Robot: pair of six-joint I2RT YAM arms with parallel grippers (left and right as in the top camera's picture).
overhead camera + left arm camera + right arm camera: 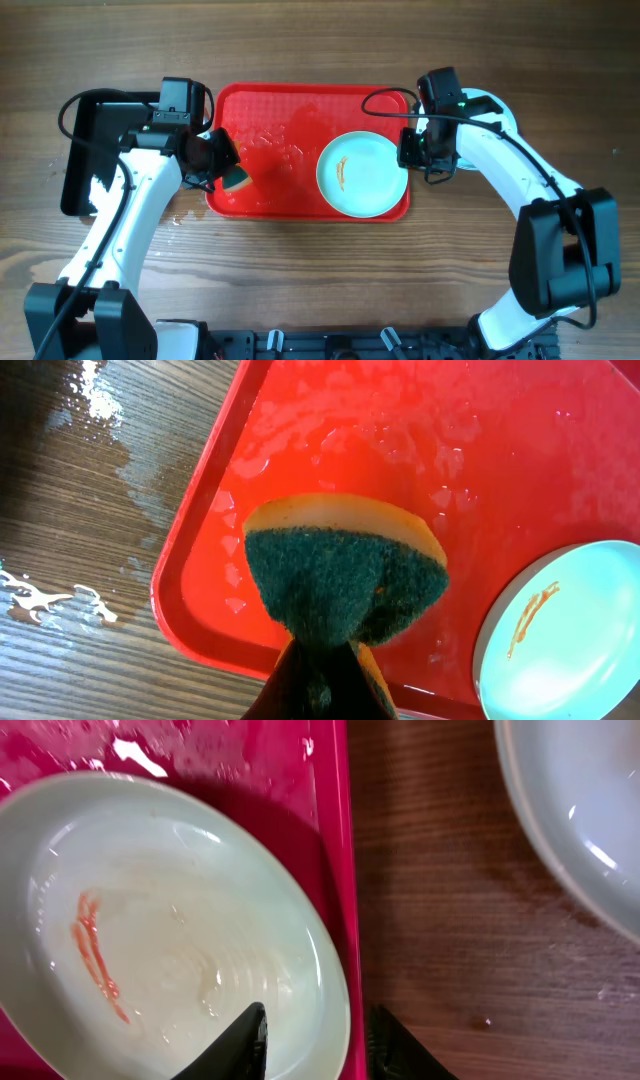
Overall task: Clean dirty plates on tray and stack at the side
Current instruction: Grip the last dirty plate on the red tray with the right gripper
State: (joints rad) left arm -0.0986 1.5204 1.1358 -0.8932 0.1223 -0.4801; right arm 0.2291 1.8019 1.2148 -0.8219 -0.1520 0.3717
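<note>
One pale blue-white plate (362, 175) with a thin orange-brown smear lies at the right end of the wet red tray (270, 110). My left gripper (222, 165) is shut on a green and yellow sponge (238, 180) over the tray's front left part. In the left wrist view the sponge (345, 570) hangs above the tray (400, 440), left of the plate (560, 650). My right gripper (412, 150) is open. In the right wrist view its fingers (318, 1040) straddle the right rim of the plate (180, 920) and the tray rim (330, 820).
Another pale plate (495, 108) sits on the table right of the tray, under my right arm; it also shows in the right wrist view (590, 810). A glossy black tray (78, 150) lies at the far left. Water drops (50, 600) lie on the wood by the tray's left corner.
</note>
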